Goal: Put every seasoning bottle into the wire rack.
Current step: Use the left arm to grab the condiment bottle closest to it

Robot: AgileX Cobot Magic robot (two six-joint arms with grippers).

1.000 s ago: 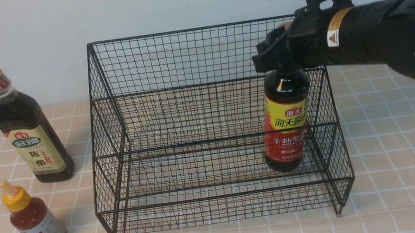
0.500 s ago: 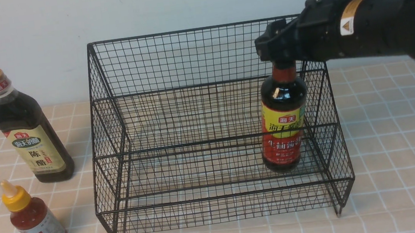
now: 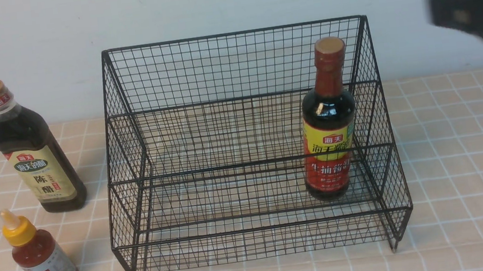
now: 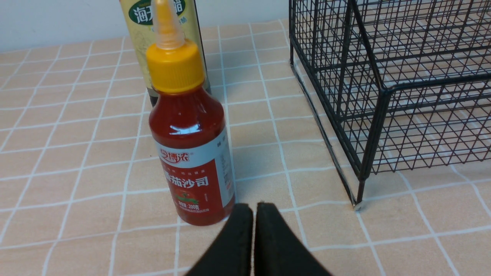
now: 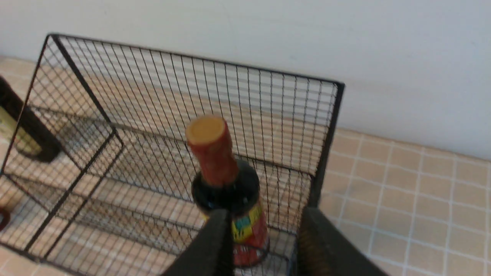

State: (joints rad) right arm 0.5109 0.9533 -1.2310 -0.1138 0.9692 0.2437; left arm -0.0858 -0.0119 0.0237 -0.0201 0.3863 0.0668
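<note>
The right gripper (image 5: 265,214) hung with its two dark fingers (image 5: 215,245) spread and nothing between them, released and clear of every bottle; in the front view it was only a blurred black shape high at the right edge, well apart from the wire rack (image 3: 233,63). Seen from its wrist, the dark soy bottle (image 3: 328,121) stood below and beyond the fingertips, untouched. That bottle was upright inside the rack near its right end, red neck and flat cap rising in front of the tall back mesh and its base down on a low shelf, with front wires crossing the yellow-red label; which tier bore it could not be told for certain. The left gripper (image 4: 254,209) was clenched, its fingers pressed flat together on nothing, low over the table (image 3: 455,175). Just beyond its tips stood the small red sauce bottle (image 4: 190,153), upright with its yellow nozzle cap, outside the rack and near the rack's front left leg; whether the fingertips touched it could not be made out. Directly behind it the tall dark vinegar bottle (image 3: 31,150) stood upright too, gold cap on top and beige label facing forward, on the tiled cloth to the left of the rack, close to the pale wall (image 3: 226,1).
</note>
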